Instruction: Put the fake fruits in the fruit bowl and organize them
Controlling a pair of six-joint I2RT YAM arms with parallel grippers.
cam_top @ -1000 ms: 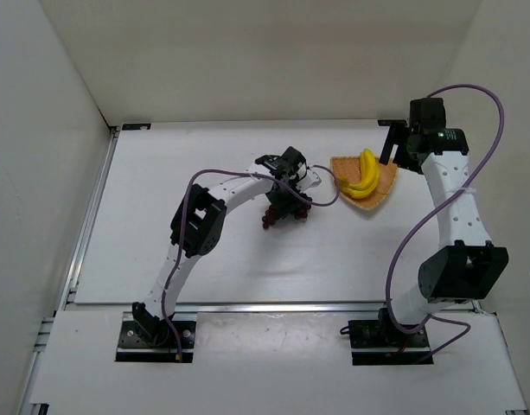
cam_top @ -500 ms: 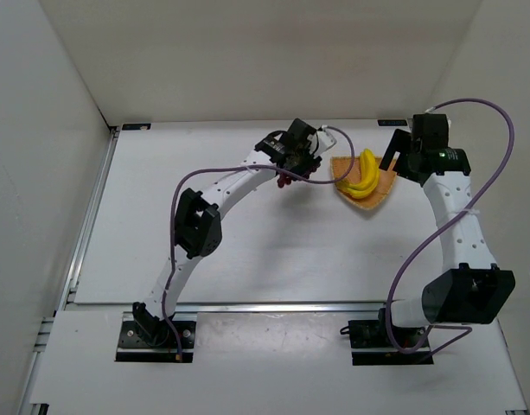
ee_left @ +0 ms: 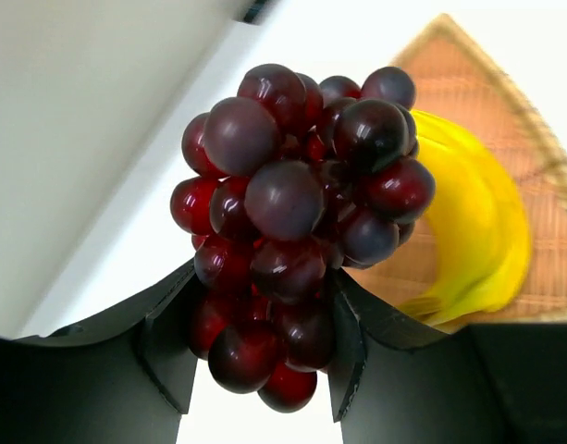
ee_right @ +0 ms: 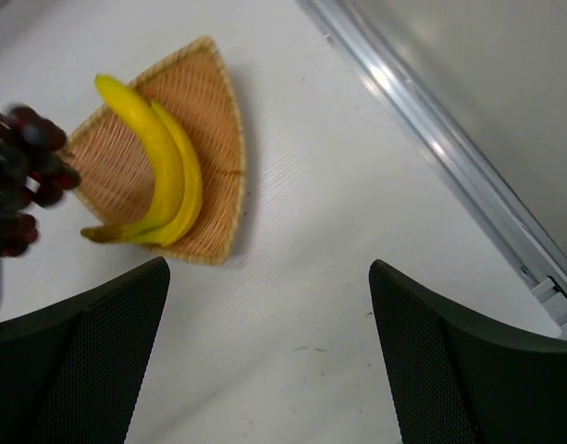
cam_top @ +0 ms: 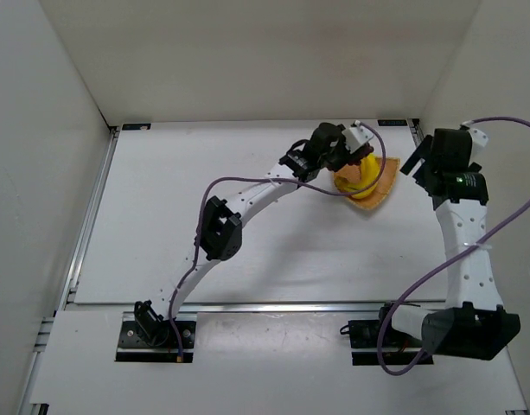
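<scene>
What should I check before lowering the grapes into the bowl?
1. Grip on the grapes: ok, the left fingers are shut on the bunch.
2. Grapes above the fruit bowl: cannot tell, in the right wrist view they hang near its edge.
3. Banana in the bowl: ok, it lies across the middle.
4. Free spot for the grapes: ok, bare weave shows beside the banana.
5. Right fingers out of the way: ok, they are open, empty and apart from the bowl.
</scene>
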